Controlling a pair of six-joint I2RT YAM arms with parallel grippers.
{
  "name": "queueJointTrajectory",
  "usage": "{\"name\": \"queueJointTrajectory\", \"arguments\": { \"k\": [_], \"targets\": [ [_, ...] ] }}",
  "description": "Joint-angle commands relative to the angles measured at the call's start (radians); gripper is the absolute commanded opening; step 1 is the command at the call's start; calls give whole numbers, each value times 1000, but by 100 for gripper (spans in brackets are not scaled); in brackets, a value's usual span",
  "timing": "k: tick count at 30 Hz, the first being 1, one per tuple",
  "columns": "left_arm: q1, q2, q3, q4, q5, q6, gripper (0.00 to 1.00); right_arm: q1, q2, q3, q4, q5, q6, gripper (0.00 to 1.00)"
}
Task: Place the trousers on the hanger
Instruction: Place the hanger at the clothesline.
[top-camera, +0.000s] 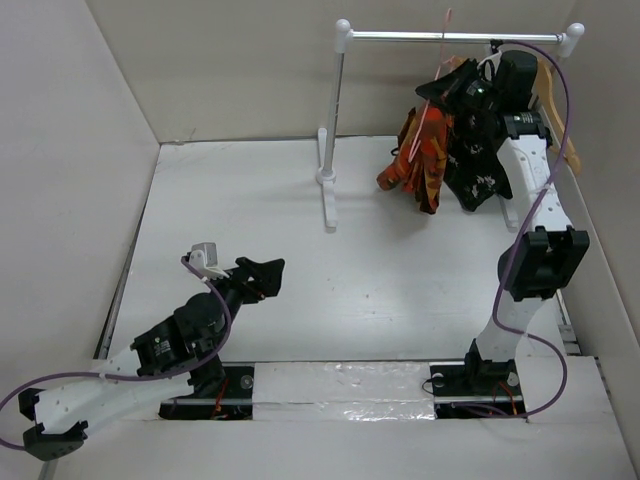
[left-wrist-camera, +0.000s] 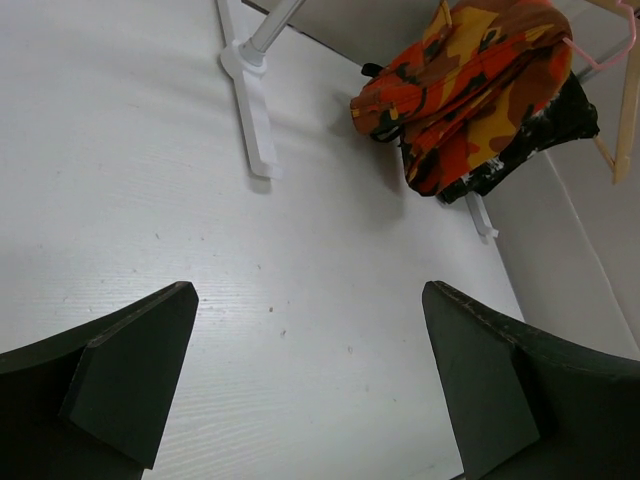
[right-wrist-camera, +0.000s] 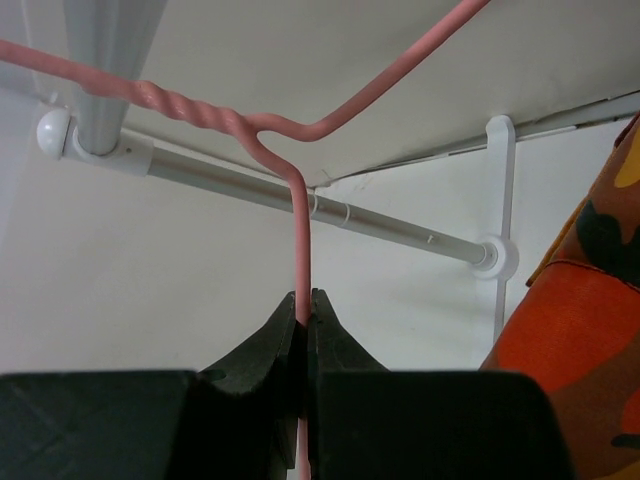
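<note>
The camouflage trousers (top-camera: 415, 160) hang bunched below the rail, draped on the thin pink wire hanger (top-camera: 432, 110). They also show in the left wrist view (left-wrist-camera: 470, 90) and at the right edge of the right wrist view (right-wrist-camera: 585, 330). My right gripper (top-camera: 455, 85) is raised at the rail and shut on the pink hanger's wire (right-wrist-camera: 300, 230) just below its twisted neck; the jaws (right-wrist-camera: 303, 300) pinch it. The hanger's hook reaches up at the rail (top-camera: 455, 36). My left gripper (top-camera: 272, 272) is open and empty well above the table (left-wrist-camera: 310, 380), far from the trousers.
A black garment with white speckles (top-camera: 480, 165) hangs on a wooden hanger (top-camera: 560, 110) right beside the trousers. The white rack's left post and foot (top-camera: 327, 195) stand mid-table, also seen in the left wrist view (left-wrist-camera: 250, 100). Walls enclose the table on three sides.
</note>
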Motion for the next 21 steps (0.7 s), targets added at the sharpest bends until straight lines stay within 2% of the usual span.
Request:
{"name": "queueJointTrajectory", "arguments": {
  "k": [1, 6, 10, 11, 12, 15, 16, 17, 19, 21],
  "targets": [
    [5, 17, -8, 36, 1, -14, 96, -9, -23, 81, 126, -61, -31, 0],
    [5, 23, -8, 40, 15, -14, 95, -9, -40, -28, 177, -61, -48, 0],
    [5, 21, -5, 38, 15, -11, 95, -9, -83, -180, 258, -74, -40, 0],
    [5, 21, -7, 40, 13, -11, 95, -9, -91, -200, 273, -74, -37, 2],
    [5, 21, -5, 41, 13, -11, 95, -9, -98, -215, 295, -77, -34, 7],
    [5, 26, -4, 43, 13, -14, 95, -19, -112, -240, 303, -88, -38, 45],
    [5, 29, -2, 44, 12, -14, 95, -31, -117, -241, 297, -90, -43, 66],
    [5, 31, -1, 47, 12, -14, 95, -31, -127, -243, 281, -87, -49, 75],
    [5, 35, 14, 40, 10, -17, 96, -40, -147, -243, 249, -58, -87, 100],
    [5, 38, 33, 40, 10, -17, 96, -49, -183, -249, 194, -32, -136, 100]
  ]
}}
